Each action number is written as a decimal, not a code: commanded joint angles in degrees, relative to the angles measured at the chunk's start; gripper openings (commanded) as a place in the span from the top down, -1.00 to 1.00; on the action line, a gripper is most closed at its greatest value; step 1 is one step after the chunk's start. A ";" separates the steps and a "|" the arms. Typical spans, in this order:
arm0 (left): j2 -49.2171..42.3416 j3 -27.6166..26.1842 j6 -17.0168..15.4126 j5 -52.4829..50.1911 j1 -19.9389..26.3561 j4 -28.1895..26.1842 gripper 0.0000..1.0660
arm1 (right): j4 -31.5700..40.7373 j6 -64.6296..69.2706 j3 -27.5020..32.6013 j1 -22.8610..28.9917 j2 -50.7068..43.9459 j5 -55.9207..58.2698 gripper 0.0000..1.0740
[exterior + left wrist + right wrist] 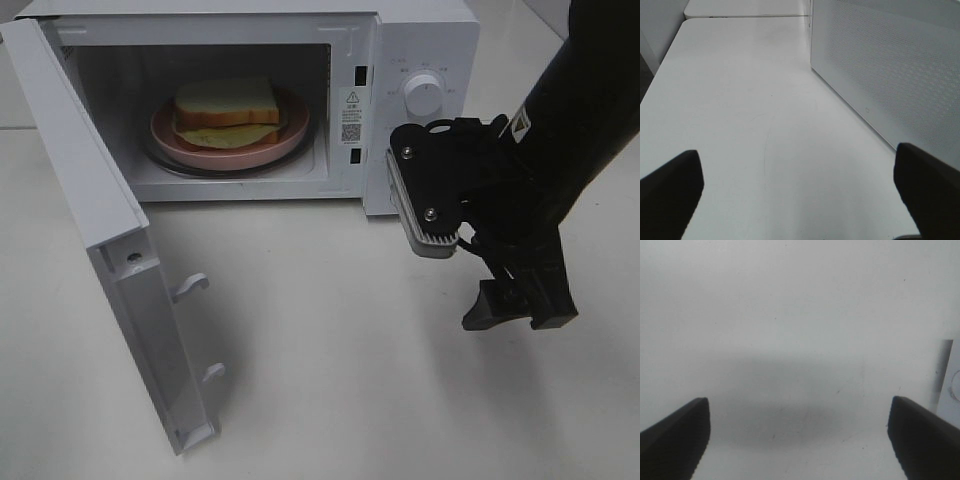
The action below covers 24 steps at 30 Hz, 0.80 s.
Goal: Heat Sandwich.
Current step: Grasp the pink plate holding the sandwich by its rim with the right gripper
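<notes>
The sandwich [228, 108], white bread with yellow cheese and pale green filling, lies on a round pink plate [290, 140] inside the open microwave [420, 60]. My right gripper [520, 315] hangs over the table to the right of the microwave, pointing down, well apart from the sandwich. Its fingers stand wide open with only bare table between them in the right wrist view [799, 410]. My left gripper [797, 160] is open too and holds nothing. It shows only in the left wrist view, beside a white dotted panel of the microwave [890, 75].
The microwave door [110, 250] is swung out to the left, with its latch hooks [190, 288] facing the table in front. The control knob [425, 95] sits on the microwave's right panel. White tabletop [330, 350] lies before the oven.
</notes>
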 commanded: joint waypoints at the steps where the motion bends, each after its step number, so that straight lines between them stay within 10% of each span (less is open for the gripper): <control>1: -1.32 0.23 -0.11 -0.29 -0.06 -0.46 -0.83 | -2.35 0.40 -0.34 -0.29 0.46 0.11 -0.78; 24: -1.32 0.23 -0.11 -0.29 -0.06 -0.46 -0.83 | -5.44 0.34 -13.29 0.80 8.71 -1.49 -0.65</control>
